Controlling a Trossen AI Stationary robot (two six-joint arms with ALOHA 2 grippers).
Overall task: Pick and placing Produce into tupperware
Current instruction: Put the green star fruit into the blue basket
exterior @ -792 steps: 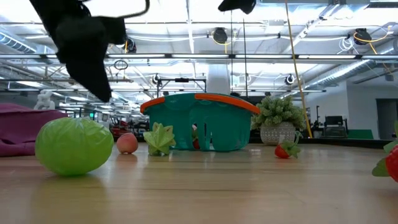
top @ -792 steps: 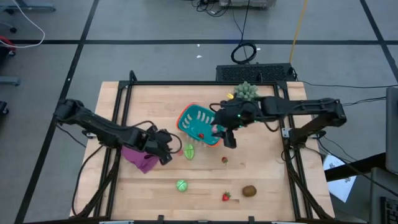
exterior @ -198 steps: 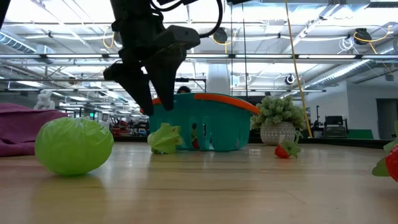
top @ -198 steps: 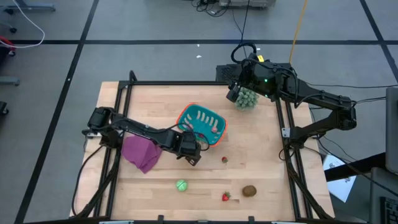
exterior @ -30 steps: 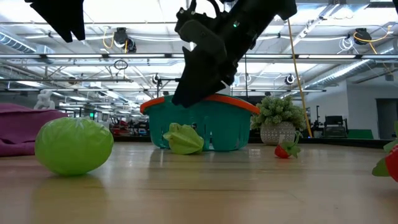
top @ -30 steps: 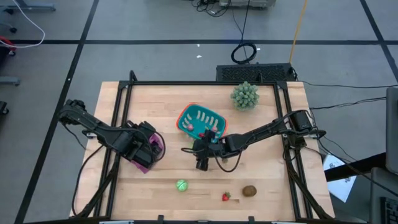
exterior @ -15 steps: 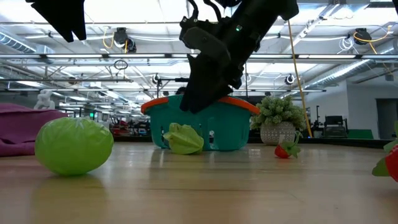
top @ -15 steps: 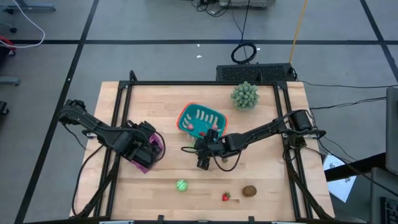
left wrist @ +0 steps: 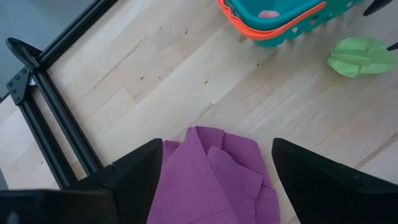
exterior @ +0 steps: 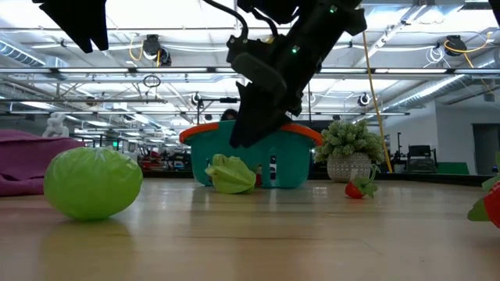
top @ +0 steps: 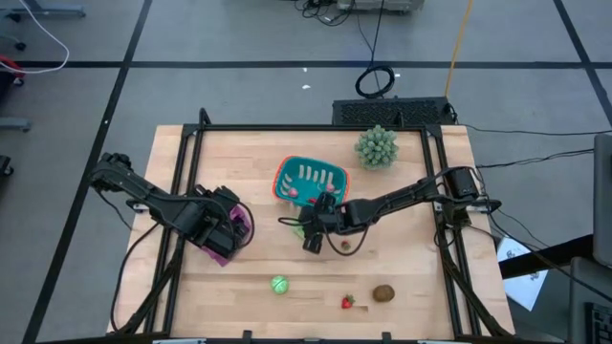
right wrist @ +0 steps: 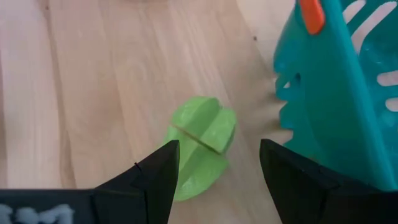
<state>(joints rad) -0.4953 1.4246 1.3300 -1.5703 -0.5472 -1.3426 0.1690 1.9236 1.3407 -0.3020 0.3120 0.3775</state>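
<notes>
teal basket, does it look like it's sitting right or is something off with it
The teal basket looks upright: in the low view its base sits flat on the table. The right gripper, jaws open, hangs beside it over the leafy green piece lying loose outside.

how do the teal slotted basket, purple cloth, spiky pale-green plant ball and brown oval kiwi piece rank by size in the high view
1. teal slotted basket
2. purple cloth, partly hidden by the left arm, so unsure against the basket
3. spiky pale-green plant ball
4. brown oval kiwi piece
</notes>
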